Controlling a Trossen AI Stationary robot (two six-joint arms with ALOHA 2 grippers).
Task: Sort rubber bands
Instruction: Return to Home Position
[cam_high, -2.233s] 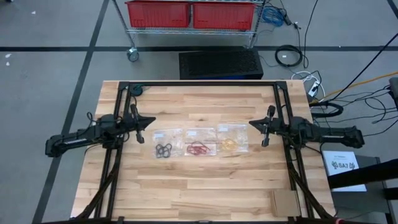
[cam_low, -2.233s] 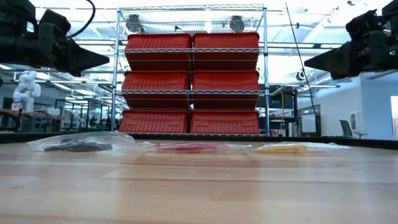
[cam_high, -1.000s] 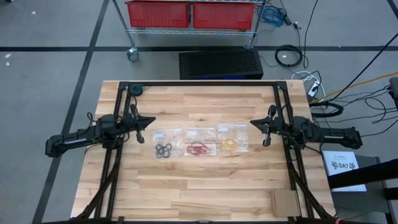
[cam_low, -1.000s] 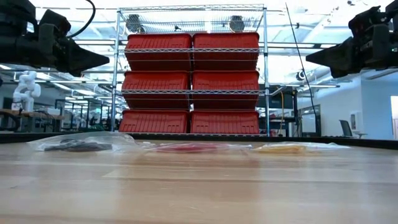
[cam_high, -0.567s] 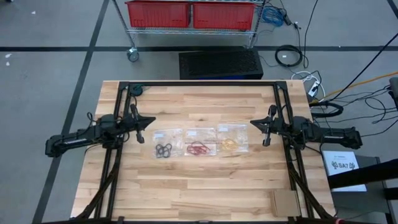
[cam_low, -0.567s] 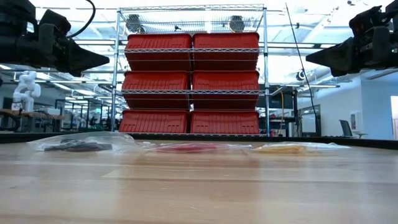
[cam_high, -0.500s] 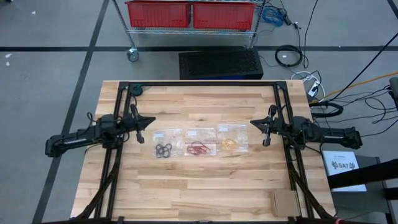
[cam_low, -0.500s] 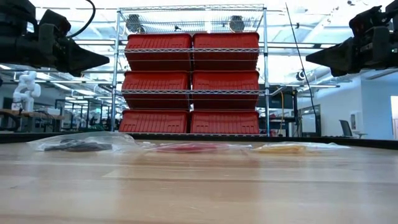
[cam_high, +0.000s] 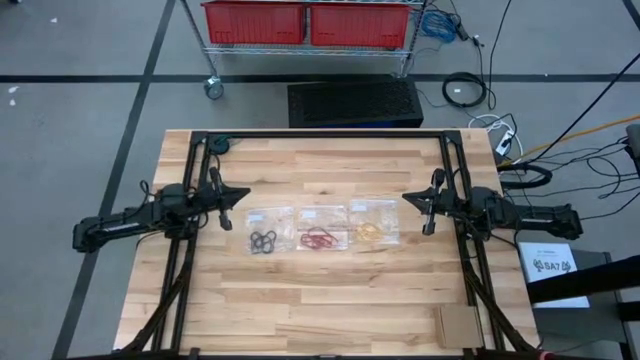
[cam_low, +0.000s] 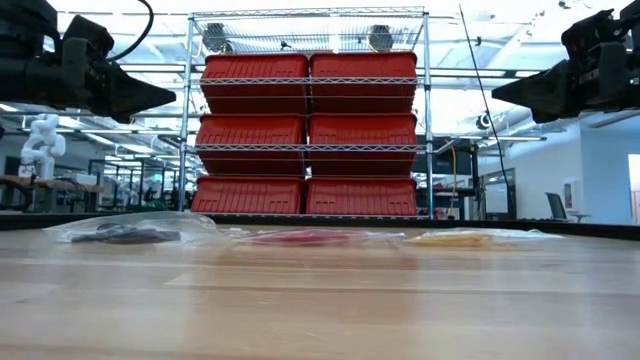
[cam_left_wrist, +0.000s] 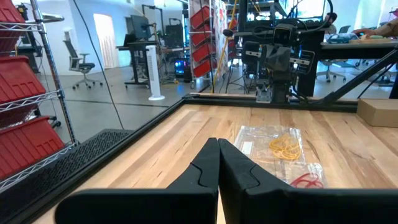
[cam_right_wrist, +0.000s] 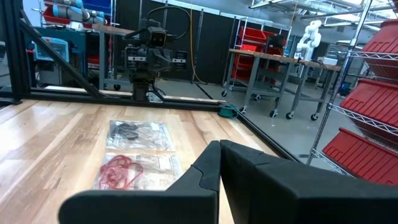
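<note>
High view: rubber bands (cam_high: 318, 238) black, red, tan in bags (cam_high: 322, 214); left gripper (cam_high: 245, 195), right gripper (cam_high: 405, 199) jaws clenched.

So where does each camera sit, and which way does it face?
High view: overhead, facing straight down; both arms, left tool, right tool.
Low view: table-top level, facing the red bins; both tools up high.
Left wrist view: on the left arm, facing the right arm past its shut tool.
Right wrist view: likewise, facing the left arm.
All four share the red rubber bands.

Two dark jointed arms (cam_high: 120, 225), left hand (cam_left_wrist: 217, 148) and right hand (cam_right_wrist: 220, 149) black, wedge-shaped
</note>
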